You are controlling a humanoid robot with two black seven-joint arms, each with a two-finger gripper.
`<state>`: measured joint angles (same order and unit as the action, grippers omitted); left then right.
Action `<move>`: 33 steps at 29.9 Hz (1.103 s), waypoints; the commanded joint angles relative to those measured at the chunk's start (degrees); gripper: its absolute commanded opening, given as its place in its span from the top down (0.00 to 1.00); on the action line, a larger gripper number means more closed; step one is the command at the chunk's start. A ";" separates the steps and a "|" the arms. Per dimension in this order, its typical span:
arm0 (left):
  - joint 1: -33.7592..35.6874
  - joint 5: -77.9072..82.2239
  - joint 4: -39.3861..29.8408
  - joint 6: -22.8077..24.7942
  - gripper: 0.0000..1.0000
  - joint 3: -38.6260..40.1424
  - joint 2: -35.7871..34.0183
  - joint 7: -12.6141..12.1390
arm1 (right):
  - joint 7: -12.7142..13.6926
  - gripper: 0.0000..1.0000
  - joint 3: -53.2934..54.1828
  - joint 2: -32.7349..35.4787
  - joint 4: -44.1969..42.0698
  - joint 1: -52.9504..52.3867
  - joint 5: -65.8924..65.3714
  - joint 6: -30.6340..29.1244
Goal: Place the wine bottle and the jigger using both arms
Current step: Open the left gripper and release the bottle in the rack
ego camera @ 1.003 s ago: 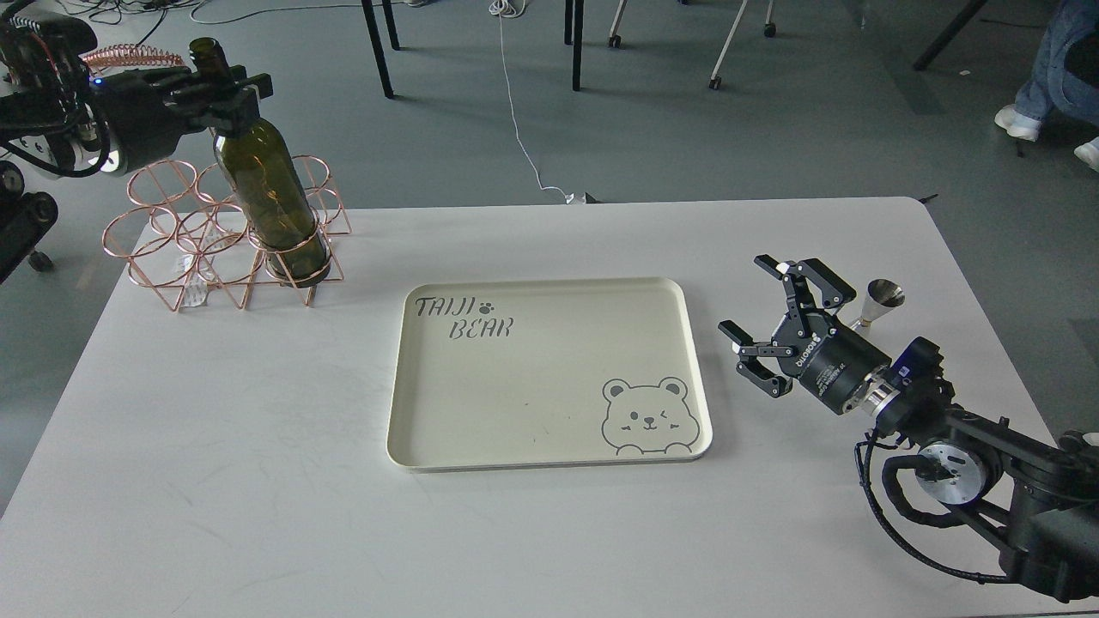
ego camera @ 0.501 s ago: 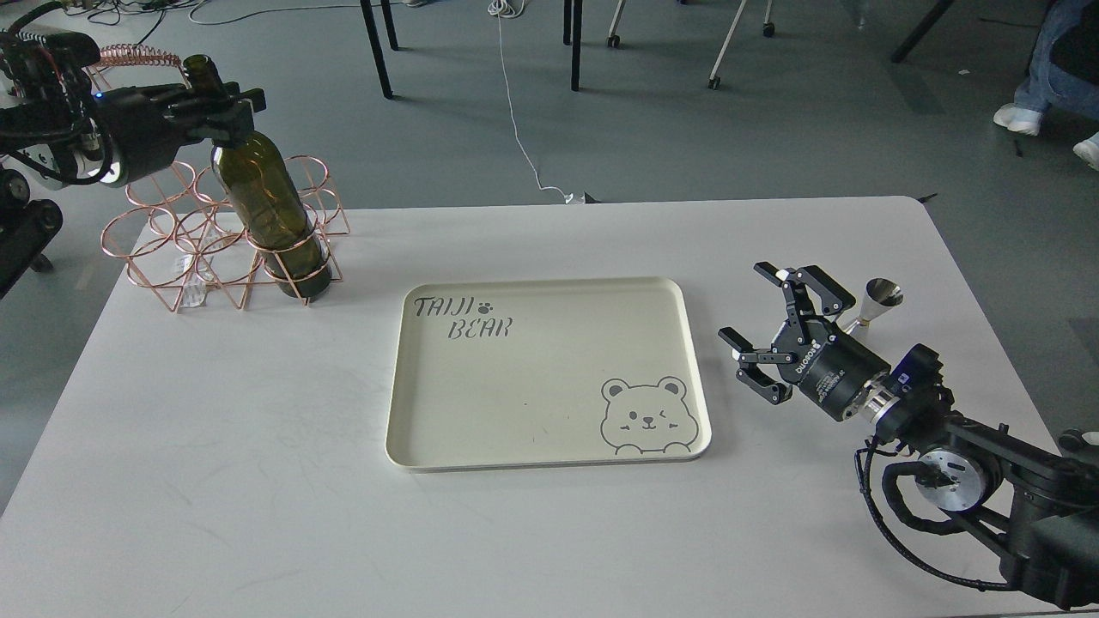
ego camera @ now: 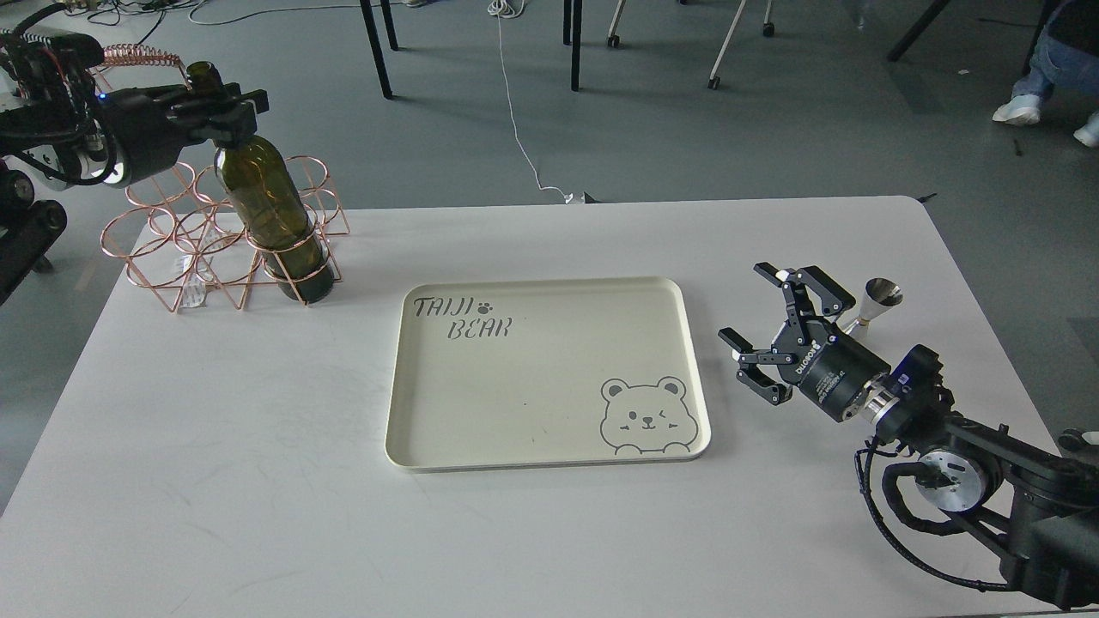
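The dark olive-green wine bottle (ego camera: pixel 266 202) stands tilted in the front right ring of a copper wire rack (ego camera: pixel 185 240) at the table's far left. My left gripper (ego camera: pixel 225 110) is shut on the bottle's neck just below the mouth. The small silver jigger (ego camera: pixel 877 300) stands on the table at the right, partly hidden behind my right gripper. My right gripper (ego camera: pixel 760 322) is open and empty, just left of the jigger, pointing towards the tray.
A cream tray (ego camera: pixel 549 378) with a bear drawing and "TAIJI BEAR" lettering lies in the middle of the white table (ego camera: pixel 258 481). Chair legs and cables are on the floor beyond the table.
The bottle's neck and my left gripper have shifted slightly, with the bottle sinking a little lower in the rack ring. My right gripper has barely moved.
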<state>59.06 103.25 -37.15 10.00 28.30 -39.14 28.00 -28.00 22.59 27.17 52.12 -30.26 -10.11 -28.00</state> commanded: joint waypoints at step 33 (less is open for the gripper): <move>10.90 -1.47 -4.07 -0.60 0.05 0.26 -2.78 0.00 | 0.00 0.02 0.09 -0.45 -0.09 -0.07 0.00 0.00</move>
<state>68.08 102.01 -39.54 9.26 28.53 -40.96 28.00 -28.00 22.63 26.80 52.12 -30.30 -10.11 -28.00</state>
